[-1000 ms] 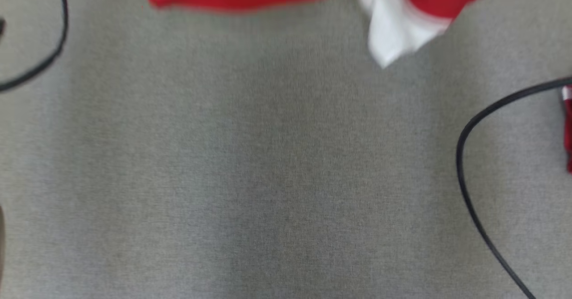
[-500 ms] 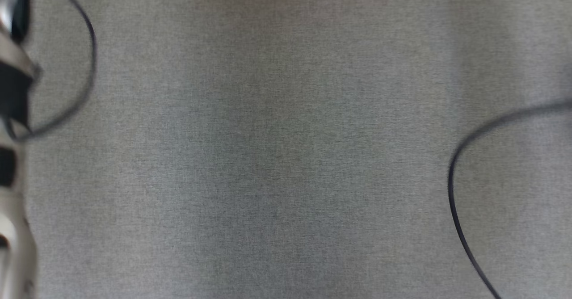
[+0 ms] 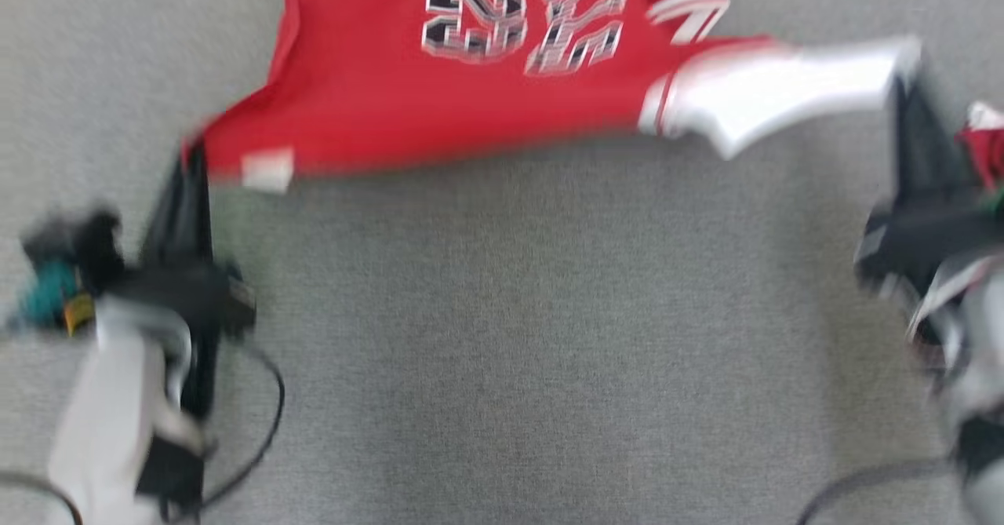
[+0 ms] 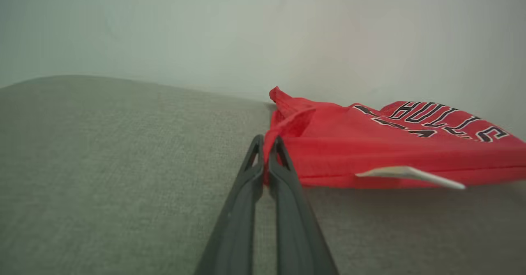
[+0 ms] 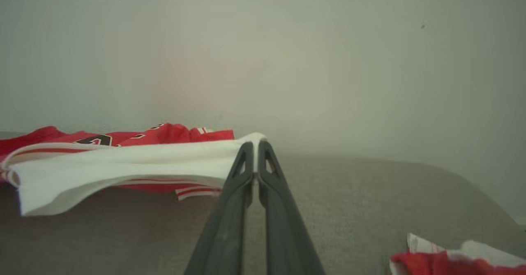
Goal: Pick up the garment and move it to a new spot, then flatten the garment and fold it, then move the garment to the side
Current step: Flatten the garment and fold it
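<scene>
Fingers (image 4: 240, 201) of left gripper (image 3: 192, 156) and right gripper (image 3: 902, 92) pinch garment (image 3: 439, 109), seemingly stretched left-to-right.

Reading "BULLS" in black, white-edged capitals across the red garment (image 4: 370, 155), lying just right of the left hand (image 4: 267, 143) and a little beyond its tips. Showing large black digits next to that word, too blurred and cut off for reading surely, one perhaps being a 2.
</scene>
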`<state>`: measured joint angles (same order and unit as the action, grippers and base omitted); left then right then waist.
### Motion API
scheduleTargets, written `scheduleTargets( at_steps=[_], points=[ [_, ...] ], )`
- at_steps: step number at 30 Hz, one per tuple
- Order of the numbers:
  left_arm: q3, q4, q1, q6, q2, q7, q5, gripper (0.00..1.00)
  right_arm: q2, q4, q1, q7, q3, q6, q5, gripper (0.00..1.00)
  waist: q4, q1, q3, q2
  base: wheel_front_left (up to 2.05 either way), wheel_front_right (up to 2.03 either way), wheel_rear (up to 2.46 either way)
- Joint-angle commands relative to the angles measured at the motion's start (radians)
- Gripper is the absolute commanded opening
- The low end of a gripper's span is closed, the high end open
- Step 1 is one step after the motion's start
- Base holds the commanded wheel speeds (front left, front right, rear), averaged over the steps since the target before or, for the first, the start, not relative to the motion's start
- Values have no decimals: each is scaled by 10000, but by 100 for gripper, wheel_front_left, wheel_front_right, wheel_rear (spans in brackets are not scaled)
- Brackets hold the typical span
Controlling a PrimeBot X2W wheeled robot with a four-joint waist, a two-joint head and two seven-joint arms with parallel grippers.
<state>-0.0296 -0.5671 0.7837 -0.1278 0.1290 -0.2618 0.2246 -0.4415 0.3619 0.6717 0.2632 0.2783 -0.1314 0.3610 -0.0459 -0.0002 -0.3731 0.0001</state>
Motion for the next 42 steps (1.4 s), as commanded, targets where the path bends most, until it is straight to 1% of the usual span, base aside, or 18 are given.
scheduleTargets(
  at_steps=[1, 3, 8, 9, 13, 17, 20, 24, 27, 29, 33, 37, 42],
  points=[
    [-368, -82, -677, 27, 38, -43, 121, 0, 76, -192, -829, 17, -125, 15, 114, 0, 42, 2, 971, -1, 0, 0, 0],
    [-772, -97, -1382, 20, -178, -42, 200, 0, 215, -295, -1742, 17, -322, 16, 236, 0, 40, 2, 1371, -1, 0, 0, 0],
    [-1489, -208, -2873, 6, -469, -48, 119, 0, 520, -371, -3743, 17, -560, 26, 322, 0, -15, 2, 2318, -1, 0, 0, 0],
    [-1489, -208, -2873, 6, -469, -48, 119, 0, 520, -371, -3743, 17, -560, 26, 322, 0, -15, 2, 2318, -1, 0, 0, 0],
    [-1809, -342, -3927, -1, -617, -50, 13, 0, 712, -242, -5129, 17, -439, 27, 353, 0, -83, 2, 2936, -1, 0, 0, 0],
    [-1839, -504, -4784, -7, -693, -51, -128, 0, 777, -138, -6145, 17, -302, 27, 289, 0, -137, 2, 3377, -1, 0, 0, 0],
    [-1915, -499, -5324, -6, -694, -51, -128, 0, 823, -111, -6708, 18, -490, 33, 305, 0, -161, 2, 3518, -1, 0, 0, 0],
    [-1894, -440, -5960, 151, -659, -52, 192, 0, 834, -148, -7290, 18, -852, 52, 197, 0, -131, 2, 3629, -1, 0, 0, 0],
    [-1638, -401, -6477, 271, -652, -52, 173, 0, 795, -212, -7659, 18, -1168, 53, 158, 0, -61, 2, 3693, -1, 0, 0, 0],
    [-1663, -295, -6742, 479, -620, -53, 335, 0, 821, -286, -7842, 20, -1362, 55, 117, 0, -8, 2, 3729, -1, 0, 0, 0],
    [-1487, -153, -7226, 720, -617, -53, 384, 0, 882, -400, -8225, 20, -1654, 69, 30, 0, 144, 2, 3823, -1, 0, 0, 0],
    [-1332, 117, -7399, 767, -619, -52, 432, 0, 995, -766, -8289, 37, -1816, 77, -107, 0, 259, 2, 3843, -1, 0, 0, 0],
    [-1059, 804, -7052, 565, -676, -52, 260, 0, 1237, -1496, -7895, 38, -1787, 61, -322, 0, 385, 2, 3751, -1, 0, 0, 0]
  ],
)
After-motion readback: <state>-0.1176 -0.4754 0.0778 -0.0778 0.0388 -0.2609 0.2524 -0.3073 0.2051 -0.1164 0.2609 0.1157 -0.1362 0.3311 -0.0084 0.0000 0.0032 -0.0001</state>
